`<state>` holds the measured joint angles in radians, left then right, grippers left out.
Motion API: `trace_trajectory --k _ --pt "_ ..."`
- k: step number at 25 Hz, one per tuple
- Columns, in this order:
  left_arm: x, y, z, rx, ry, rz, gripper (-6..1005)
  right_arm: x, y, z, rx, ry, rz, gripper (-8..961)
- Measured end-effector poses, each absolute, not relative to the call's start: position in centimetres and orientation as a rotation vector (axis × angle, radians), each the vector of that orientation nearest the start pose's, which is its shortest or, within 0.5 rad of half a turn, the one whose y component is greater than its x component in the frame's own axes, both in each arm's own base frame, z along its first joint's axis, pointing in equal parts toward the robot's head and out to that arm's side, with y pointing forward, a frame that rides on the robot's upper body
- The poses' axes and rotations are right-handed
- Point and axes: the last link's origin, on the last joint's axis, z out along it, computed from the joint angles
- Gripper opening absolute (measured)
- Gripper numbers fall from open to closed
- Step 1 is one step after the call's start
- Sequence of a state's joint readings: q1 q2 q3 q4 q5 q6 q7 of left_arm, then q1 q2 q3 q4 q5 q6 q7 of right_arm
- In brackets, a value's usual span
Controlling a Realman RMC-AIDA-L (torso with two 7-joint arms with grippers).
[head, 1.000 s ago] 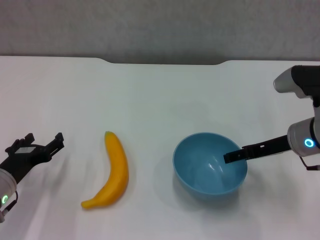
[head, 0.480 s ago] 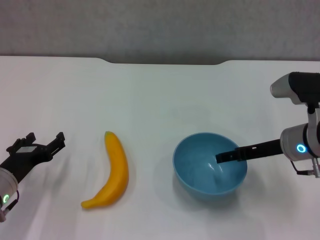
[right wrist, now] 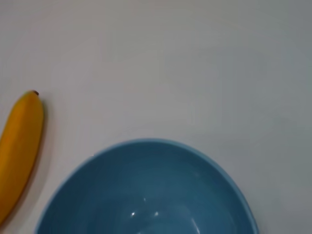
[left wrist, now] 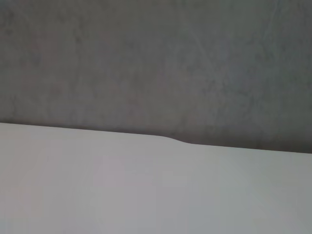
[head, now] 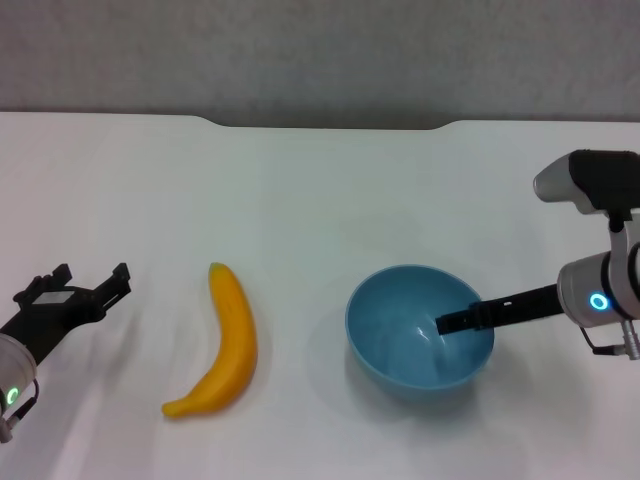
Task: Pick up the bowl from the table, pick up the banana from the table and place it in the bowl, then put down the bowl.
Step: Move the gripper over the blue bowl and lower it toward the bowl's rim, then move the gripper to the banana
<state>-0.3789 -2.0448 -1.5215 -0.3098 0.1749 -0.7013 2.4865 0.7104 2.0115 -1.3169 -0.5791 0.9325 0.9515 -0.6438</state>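
My right pincer [head: 452,324] reached in from my right side, its dark finger [head: 470,319] crossing the near rim of the bowl [head: 419,326] and ending over the glossy blue hollow. I saw only that single finger from the head view, and though this pincer was released, I cannot tell whether it touched the bowl wall. The bowl sat upright on the white desk [head: 320,190], directly under and around my right fingertip. In my right wrist view the bowl [right wrist: 146,195] filled the space just ahead of the pincer, with small highlights on its smooth inside, and to its left lay the rounded tip of the banana [right wrist: 19,151]. The banana [head: 222,341] lay flat on the desk, well apart from the right pincer on the far side of the bowl, near the bowl but not touching it, curved with one end pointing away from me. My left pincer [head: 92,288] hovered off at my left, released with its black fingers spread, the banana between it and the bowl and clear of both. My left wrist view showed only the desk edge [left wrist: 161,139] with its shallow step and a grey wall [left wrist: 156,63] behind. I could read no brand, label or writing on anything.
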Motion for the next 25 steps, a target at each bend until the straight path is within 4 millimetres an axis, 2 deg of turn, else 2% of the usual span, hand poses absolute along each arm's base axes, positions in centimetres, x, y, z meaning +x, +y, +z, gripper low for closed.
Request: trace_trajectory --k 8,18,25 --pt "-36.33 34.14 -2.49 -1.754 -0.963 -0.547 856 26.48 39.56 -5.1 -2.316 1.436 -0.079 622" --pt "-36.52 33.95 -2.58 -1.751 -0.97 -0.541 853 26.67 39.75 -5.03 -2.312 1.397 -0.101 142" --pt "-36.3 34.03 -2.7 -1.758 -0.977 -0.552 850 27.05 39.67 -5.05 -2.298 1.39 -0.101 32"
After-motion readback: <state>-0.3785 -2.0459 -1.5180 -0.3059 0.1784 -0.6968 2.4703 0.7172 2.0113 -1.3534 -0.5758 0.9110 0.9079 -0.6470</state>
